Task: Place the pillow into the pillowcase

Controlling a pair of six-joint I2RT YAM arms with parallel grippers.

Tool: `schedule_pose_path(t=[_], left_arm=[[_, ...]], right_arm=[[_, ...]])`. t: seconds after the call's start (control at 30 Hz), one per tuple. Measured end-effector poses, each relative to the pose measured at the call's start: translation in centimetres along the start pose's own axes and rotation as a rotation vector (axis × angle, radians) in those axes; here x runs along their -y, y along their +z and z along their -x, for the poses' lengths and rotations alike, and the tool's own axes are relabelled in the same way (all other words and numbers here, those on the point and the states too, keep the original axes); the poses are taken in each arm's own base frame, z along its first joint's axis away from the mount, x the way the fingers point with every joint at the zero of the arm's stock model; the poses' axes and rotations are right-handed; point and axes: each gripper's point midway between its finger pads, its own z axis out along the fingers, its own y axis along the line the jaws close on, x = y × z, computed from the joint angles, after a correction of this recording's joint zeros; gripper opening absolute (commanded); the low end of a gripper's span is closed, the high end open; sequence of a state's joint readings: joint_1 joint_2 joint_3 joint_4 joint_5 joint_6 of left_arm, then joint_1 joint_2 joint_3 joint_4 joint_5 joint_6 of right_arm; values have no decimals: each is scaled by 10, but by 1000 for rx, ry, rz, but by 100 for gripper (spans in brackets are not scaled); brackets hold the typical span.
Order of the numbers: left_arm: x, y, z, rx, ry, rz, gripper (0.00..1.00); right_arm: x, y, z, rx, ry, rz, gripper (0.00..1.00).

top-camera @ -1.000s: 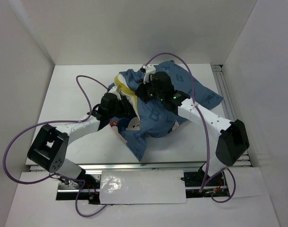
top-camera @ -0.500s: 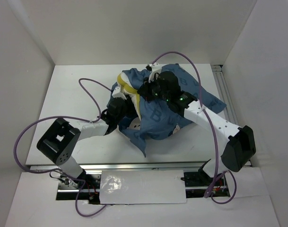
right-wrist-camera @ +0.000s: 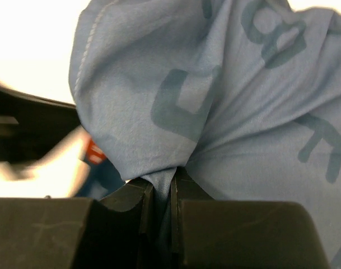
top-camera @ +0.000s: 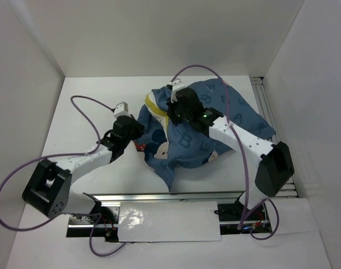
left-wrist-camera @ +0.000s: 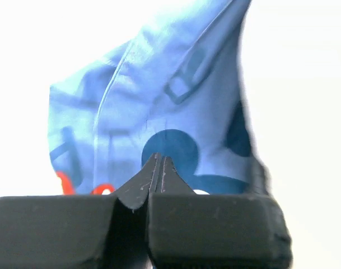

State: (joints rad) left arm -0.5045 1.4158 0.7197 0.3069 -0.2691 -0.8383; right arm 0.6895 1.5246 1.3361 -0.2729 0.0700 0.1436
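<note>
Risk, sack pulled off: the plump white pillow with pale yellow edge trim (top-camera: 154, 106) shows only at the far-left mouth of the floppy denim-blue cloth pillowcase printed with dark letters and mouse faces (top-camera: 215, 120). A pull from one side alone would likely drag the cloth off the pillow rather than over it.
Risk, cloth slip: the right gripper (right-wrist-camera: 173, 178) has only a thin gathered fold. A hard tug against the pillow's bulk could draw that fold out.
Risk, empty pinch: if the left gripper (left-wrist-camera: 159, 163) has no cloth, its next pull would move nothing and the mouth could sag closed.
Right fingers: clenched tight, with a blue fold visibly pinched between them.
Left fingers: pressed together, tips meeting with no gap. Blue cloth lies directly beyond them, but whether any is caught cannot be told.
Pillow location: middle of the white table (top-camera: 86, 95), mostly covered by the pillowcase, with one trimmed corner exposed just beside the right gripper.
Progress, judged: insertion is well along, but the mouth is not yet drawn over the last corner.
</note>
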Motion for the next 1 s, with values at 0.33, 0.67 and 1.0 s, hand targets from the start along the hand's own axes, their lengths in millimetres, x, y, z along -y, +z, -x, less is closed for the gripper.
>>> schedule_pose_path(t=[0.33, 0.67, 1.0], left_arm=[[-12, -29, 44, 61, 60, -13, 2], [23, 8, -33, -154, 163, -136, 55], [86, -6, -14, -26, 126, -364, 51]], right_arm=[[25, 22, -71, -199, -62, -128, 0], [-8, -86, 40, 137, 32, 126, 0], [-32, -109, 45, 145, 53, 260, 0]])
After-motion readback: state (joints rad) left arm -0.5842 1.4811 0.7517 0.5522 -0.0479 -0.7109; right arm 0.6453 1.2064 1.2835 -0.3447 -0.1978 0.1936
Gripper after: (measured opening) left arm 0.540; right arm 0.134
